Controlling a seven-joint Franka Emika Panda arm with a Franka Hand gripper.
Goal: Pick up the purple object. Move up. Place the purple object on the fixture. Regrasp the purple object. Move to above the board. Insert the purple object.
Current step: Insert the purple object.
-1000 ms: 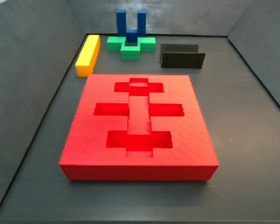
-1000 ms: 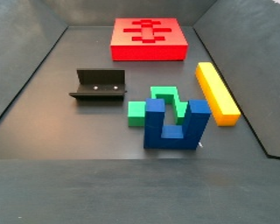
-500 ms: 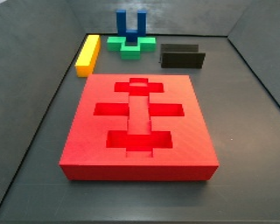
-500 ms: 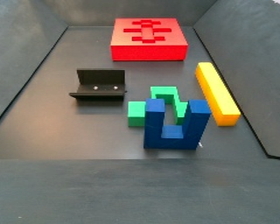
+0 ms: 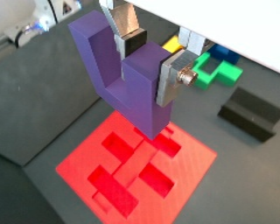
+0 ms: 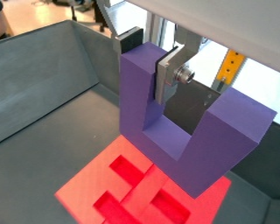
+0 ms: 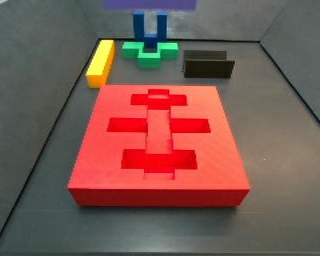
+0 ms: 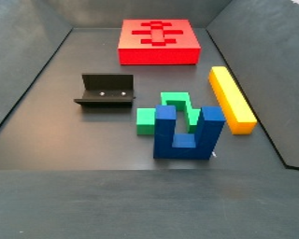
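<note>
The gripper [image 5: 149, 54] is clamped on the purple object [image 5: 130, 83], holding it high above the board [image 5: 136, 162]; the board's recesses lie directly beneath, so insertion means going straight down.

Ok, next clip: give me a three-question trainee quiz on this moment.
1. True or false: the gripper is shut on the purple object.
2. In both wrist views, what lies below the purple object? A) yellow bar B) board C) fixture
3. Fill in: the blue piece stands touching the ___ block.

Key: 1 true. 2 B, the board. 3 green; the green block is behind it in a side view.
</note>
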